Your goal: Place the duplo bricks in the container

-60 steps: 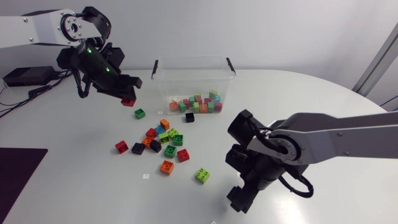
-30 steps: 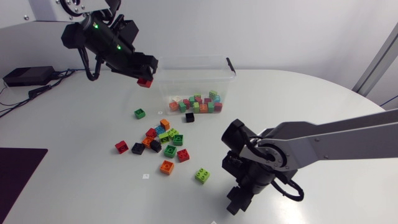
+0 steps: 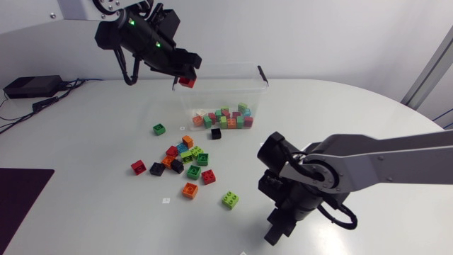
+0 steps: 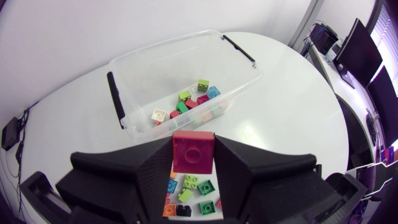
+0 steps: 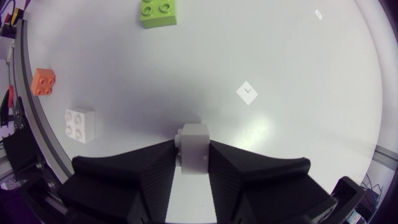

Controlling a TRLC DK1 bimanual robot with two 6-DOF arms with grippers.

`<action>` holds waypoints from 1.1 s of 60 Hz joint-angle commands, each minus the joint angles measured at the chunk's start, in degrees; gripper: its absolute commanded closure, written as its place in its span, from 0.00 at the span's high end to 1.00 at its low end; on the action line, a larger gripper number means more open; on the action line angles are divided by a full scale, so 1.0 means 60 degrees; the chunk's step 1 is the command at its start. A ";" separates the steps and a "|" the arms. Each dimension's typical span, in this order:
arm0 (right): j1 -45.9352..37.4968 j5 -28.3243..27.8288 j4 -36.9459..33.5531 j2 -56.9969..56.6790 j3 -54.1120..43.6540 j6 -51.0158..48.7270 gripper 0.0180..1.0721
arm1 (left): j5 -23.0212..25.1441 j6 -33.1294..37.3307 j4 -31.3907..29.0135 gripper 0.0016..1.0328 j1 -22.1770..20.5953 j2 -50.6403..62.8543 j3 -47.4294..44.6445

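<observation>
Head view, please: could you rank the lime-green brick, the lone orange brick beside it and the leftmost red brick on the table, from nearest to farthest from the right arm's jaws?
1. lime-green brick: nearest, near the middle of the table.
2. lone orange brick: next, just to its left.
3. leftmost red brick: farthest, well over to the left.
</observation>
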 commanded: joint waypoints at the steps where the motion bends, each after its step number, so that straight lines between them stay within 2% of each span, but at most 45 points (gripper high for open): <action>1: -0.0213 0.0071 -0.0361 -0.0525 0.0256 0.0164 0.32 | 0.0060 -0.0226 0.0356 0.24 -0.0093 0.0394 0.0439; 14: -0.0828 -0.0031 -0.1079 -0.1330 0.1179 -0.0115 0.32 | 0.0060 -0.0285 0.0898 0.24 -0.0049 0.1185 0.0981; 38: -0.1091 -0.0676 -0.1108 -0.1623 0.2498 -0.0129 0.32 | -0.0027 -0.0637 0.2597 0.27 0.0478 0.2225 0.1655; 41: -0.1135 -0.0705 -0.1049 -0.1536 0.2615 -0.0129 0.32 | -0.0071 -0.0681 0.2626 0.34 0.0537 0.2415 0.1860; 43: -0.1165 -0.0735 -0.1020 -0.1448 0.2717 -0.0115 0.32 | -0.0101 -0.0681 0.2714 0.45 0.0581 0.2547 0.1977; 46: -0.1194 -0.0778 -0.0991 -0.1345 0.2879 -0.0115 0.32 | -0.0130 -0.0681 0.2714 0.67 0.0639 0.2737 0.2139; 47: -0.1209 -0.0808 -0.0947 -0.1287 0.2981 -0.0085 0.32 | -0.0174 -0.0681 0.2729 0.81 0.0668 0.2840 0.2226; 48: -0.1209 -0.0822 -0.0918 -0.1257 0.3040 -0.0071 0.32 | -0.0218 -0.0681 0.2729 0.86 0.0683 0.2869 0.2270; 52: -0.1209 -0.0866 -0.0888 -0.1155 0.3259 -0.0041 0.32 | -0.0247 -0.0637 0.2788 0.95 0.0742 0.2899 0.2270; 66: -0.1355 -0.0866 -0.0390 -0.0803 0.4021 0.0090 0.32 | -0.0218 -0.0417 0.2875 0.95 0.1093 0.2225 0.1640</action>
